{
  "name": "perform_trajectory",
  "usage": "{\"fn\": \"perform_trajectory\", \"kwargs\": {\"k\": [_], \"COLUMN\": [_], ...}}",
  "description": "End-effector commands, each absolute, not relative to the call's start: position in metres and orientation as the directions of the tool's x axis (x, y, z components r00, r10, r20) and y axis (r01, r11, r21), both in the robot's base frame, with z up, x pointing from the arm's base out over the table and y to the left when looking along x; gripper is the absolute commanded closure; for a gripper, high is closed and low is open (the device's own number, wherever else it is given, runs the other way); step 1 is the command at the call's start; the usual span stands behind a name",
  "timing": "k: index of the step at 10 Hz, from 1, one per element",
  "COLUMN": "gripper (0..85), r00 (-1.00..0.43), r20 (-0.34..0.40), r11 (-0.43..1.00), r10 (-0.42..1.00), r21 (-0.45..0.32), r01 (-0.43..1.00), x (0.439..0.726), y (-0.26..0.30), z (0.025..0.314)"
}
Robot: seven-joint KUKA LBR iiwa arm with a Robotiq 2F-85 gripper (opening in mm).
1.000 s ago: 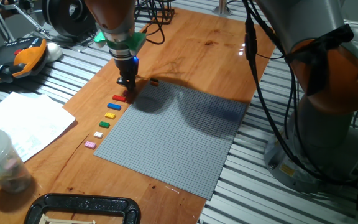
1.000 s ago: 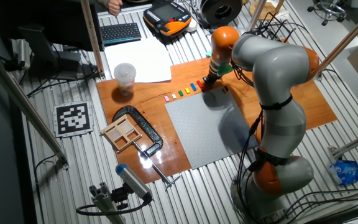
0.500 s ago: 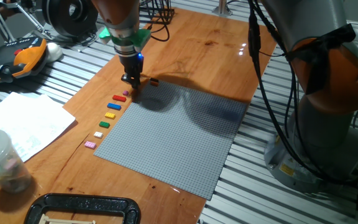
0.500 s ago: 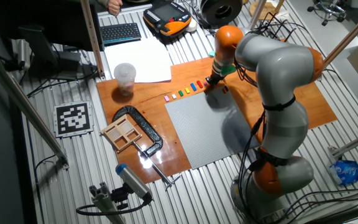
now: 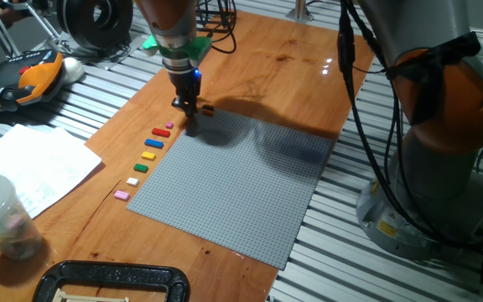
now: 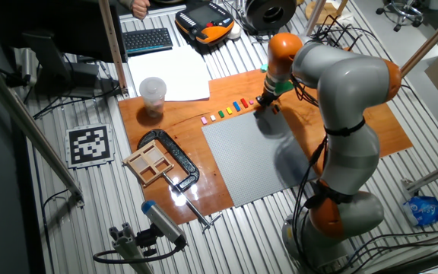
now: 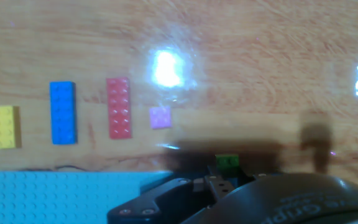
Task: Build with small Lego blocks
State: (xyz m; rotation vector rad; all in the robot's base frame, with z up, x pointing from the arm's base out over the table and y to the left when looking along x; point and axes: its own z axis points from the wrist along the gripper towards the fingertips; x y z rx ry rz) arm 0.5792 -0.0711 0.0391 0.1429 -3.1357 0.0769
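Blocks (image 5: 148,155) lined up in a single row on the worktop (image 5: 250,59), just to one side of the fingers (image 5: 189,117), along the edge of the grey baseplate (image 5: 233,184); probably set out that way so as to be picked one at a time without knocking a neighbour. Nearest the fingers, a small pink one (image 7: 161,117), then red (image 7: 119,107), blue (image 7: 63,112) and yellow (image 7: 4,127), each apart from the next; farther down the row, green (image 5: 141,168), white (image 5: 132,181) and another pink (image 5: 122,195). On the other side of the fingers, just beside them, an orange-and-dark block (image 5: 208,110) lying alone on the corner of the baseplate. Fingers pointed straight down, tips low at the corner of the baseplate, close to where wood meets studs. Hard to tell how far apart: tips hidden by the hand's own body in the hand view, too small in both fixed views. Something small and green (image 7: 227,162) visible right at the tips; perhaps a block held there, perhaps part of the hand, cannot say. Judging by the posture, either bringing a piece to the plate corner or lining up to press one down; vertical approach suited to seating studs squarely
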Motion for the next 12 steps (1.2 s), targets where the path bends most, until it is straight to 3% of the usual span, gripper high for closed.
{"fn": "perform_trajectory", "kwargs": {"k": [1,12], "gripper": [85.0,85.0], "r00": [-0.996,-0.998], "r20": [0.002,0.002], "r11": [0.995,0.997], "r10": [-0.086,-0.069], "r21": [-0.048,-0.037], "r01": [-0.086,-0.069], "x": [0.576,0.556], "y": [-0.073,-0.081], "z": [0.039,0.030]}}
